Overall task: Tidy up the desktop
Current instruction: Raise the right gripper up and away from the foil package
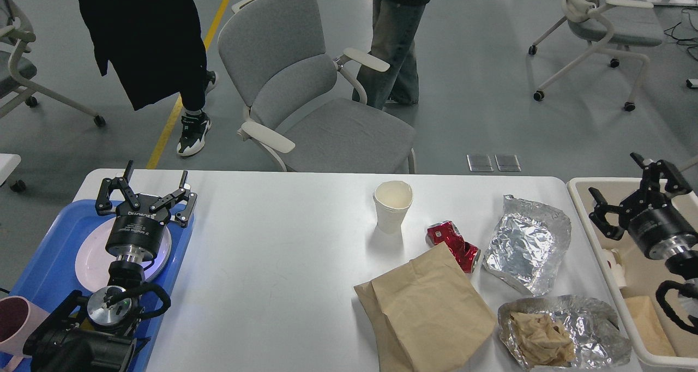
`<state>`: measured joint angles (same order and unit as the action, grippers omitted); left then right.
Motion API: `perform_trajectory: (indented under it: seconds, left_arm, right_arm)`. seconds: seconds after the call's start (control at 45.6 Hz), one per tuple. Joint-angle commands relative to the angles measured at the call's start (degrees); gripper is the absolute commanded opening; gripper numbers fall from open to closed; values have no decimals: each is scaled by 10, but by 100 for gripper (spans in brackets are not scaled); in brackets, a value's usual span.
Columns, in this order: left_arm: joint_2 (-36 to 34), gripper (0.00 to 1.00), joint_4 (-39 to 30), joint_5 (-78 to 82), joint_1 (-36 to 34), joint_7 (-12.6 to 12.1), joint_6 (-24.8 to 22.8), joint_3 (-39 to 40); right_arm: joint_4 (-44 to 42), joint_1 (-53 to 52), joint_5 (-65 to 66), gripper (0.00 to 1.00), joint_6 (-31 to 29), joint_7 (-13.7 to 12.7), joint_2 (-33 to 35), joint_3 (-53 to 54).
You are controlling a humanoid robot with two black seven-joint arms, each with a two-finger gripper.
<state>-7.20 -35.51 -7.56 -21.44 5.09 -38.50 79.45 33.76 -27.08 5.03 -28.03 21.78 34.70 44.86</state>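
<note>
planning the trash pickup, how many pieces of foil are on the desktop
2. One foil sheet lies near the desktop's right edge, right of the red can. The other foil is at the front right corner, holding crumpled brown paper. More may hide under the bag.

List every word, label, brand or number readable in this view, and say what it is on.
No text can be read for certain.
Left gripper: white lettering on its black barrel, too small and blurred to read.
Crushed red can: white markings, crumpled, unreadable.
Paper cup, brown paper bag, foil sheets: no print visible.
</note>
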Motion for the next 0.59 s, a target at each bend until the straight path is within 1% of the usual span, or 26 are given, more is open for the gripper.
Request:
perform_trajectory:
  seconds: [0.0, 0.131, 0.219, 0.263, 0.329, 0.438, 0.504, 0.57]
  left_arm:
    - [0, 96, -1, 0, 0, 0, 0, 0]
    - [0, 96, 0, 0, 0, 0, 0, 0]
    - [0, 96, 0, 0, 0, 0, 0, 0]
    - [0, 96, -1, 0, 0, 0, 0, 0]
    - [0, 96, -1, 0, 0, 0, 0, 0]
    - [0, 96, -1, 0, 0, 0, 0, 0]
    - [0, 96, -1, 0, 0, 0, 0, 0]
    - [0, 96, -1, 0, 0, 0, 0, 0]
  right_arm:
    - [7, -46, -1, 100, 1, 2, 36, -142]
    - [21, -140, -5, 100, -8, 5, 84, -334]
    - [22, -239, -1, 100, -5, 3, 95, -467]
    - [24, -283, -2, 100, -6, 3, 94, -554]
    - [25, -360, -1, 100, -8, 3, 80, -694]
    - [40, -504, -4, 100, -11, 3, 27, -913]
    - [67, -564, -5, 100, -11, 5, 12, -1011]
    - [101, -608, -6, 100, -19, 4, -2, -1076]
